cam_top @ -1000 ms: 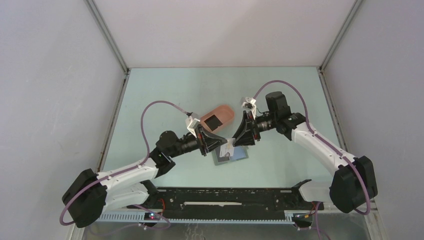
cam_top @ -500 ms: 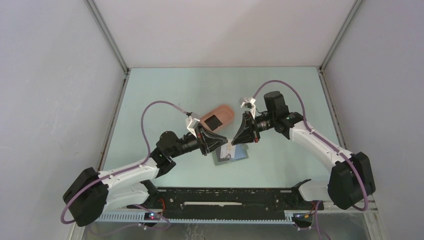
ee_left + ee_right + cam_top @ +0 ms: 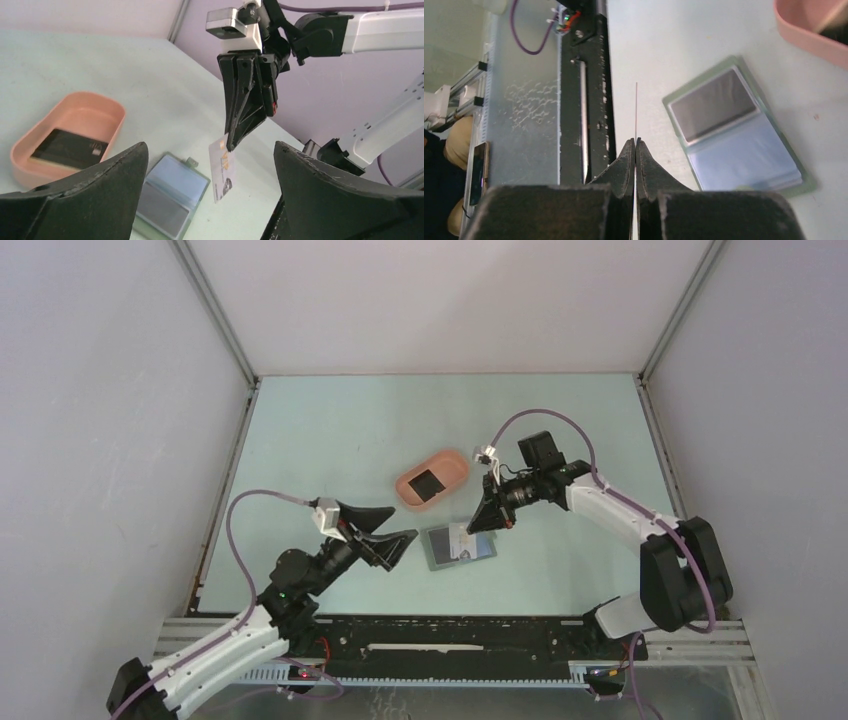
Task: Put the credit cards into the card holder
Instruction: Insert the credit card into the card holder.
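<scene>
Left arm drew back toward the near-left corner of the tabletop (image 3: 330, 430) and released the card, leaving it with your right arm.

Your left gripper (image 3: 401, 523) stood with its fingers spread wide and nothing between them, well apart from the card holder (image 3: 460, 546). The holder lay open near the middle of the tabletop's near edge, its bluish-grey inside facing up. Your right gripper (image 3: 231, 145) had its fingers pressed together on the top edge of a pale credit card (image 3: 221, 167). That card hung upright near the holder; whether it touched the holder could not be told. You had the pink tray (image 3: 455, 455) just beyond the holder, a dark card (image 3: 427, 483) lying flat inside.
</scene>
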You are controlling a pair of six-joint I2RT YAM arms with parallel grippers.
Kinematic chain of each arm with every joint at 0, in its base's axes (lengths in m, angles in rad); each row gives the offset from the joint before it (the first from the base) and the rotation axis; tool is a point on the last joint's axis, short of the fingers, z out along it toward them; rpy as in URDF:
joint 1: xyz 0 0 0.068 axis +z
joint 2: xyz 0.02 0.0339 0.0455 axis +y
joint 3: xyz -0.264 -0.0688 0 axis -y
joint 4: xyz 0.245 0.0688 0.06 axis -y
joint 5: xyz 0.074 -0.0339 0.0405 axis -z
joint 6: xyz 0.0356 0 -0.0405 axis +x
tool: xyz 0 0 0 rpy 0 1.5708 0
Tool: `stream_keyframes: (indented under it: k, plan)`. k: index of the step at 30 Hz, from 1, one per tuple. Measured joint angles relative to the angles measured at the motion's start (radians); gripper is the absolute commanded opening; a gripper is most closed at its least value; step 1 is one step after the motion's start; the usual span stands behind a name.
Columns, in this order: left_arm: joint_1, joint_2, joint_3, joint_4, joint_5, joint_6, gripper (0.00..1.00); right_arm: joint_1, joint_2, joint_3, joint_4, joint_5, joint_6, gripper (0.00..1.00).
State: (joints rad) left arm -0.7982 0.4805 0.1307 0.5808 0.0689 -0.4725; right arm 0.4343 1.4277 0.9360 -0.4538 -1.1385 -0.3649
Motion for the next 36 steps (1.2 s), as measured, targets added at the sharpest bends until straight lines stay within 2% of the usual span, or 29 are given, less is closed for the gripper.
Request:
stream_keyframes:
  k: [2, 5, 8, 10, 13, 18, 27, 31, 36]
  plan:
    - [0.0, -0.045, -0.05, -0.009, -0.033, -0.028, 0.96, -0.004, 0.034, 0.0, 0.0, 0.045, 0.016, 0.0]
    - [0.0, -0.014, -0.083, -0.026, -0.051, -0.084, 0.83, -0.016, 0.083, 0.013, -0.001, 0.099, 0.044, 0.0]
    - [0.0, 0.08, -0.085, -0.014, -0.059, -0.144, 0.69, -0.031, 0.132, 0.037, 0.0, 0.13, 0.074, 0.0]
    - [0.0, 0.167, -0.084, 0.002, -0.062, -0.183, 0.54, -0.041, 0.175, 0.06, -0.002, 0.14, 0.092, 0.0]
    - [0.0, 0.298, -0.084, 0.043, -0.063, -0.225, 0.39, -0.048, 0.261, 0.106, -0.011, 0.143, 0.117, 0.0]
    - [-0.01, 0.526, -0.071, 0.131, -0.056, -0.266, 0.32, -0.057, 0.355, 0.145, -0.047, 0.156, 0.139, 0.0]
    - [-0.051, 0.863, 0.019, 0.33, -0.027, -0.314, 0.2, -0.093, 0.365, 0.15, -0.06, 0.173, 0.172, 0.0]
    - [-0.054, 0.99, 0.05, 0.409, -0.02, -0.345, 0.12, -0.094, 0.389, 0.157, -0.06, 0.171, 0.186, 0.0]
    - [-0.055, 1.067, 0.051, 0.434, -0.029, -0.392, 0.05, -0.095, 0.439, 0.167, -0.06, 0.159, 0.197, 0.0]
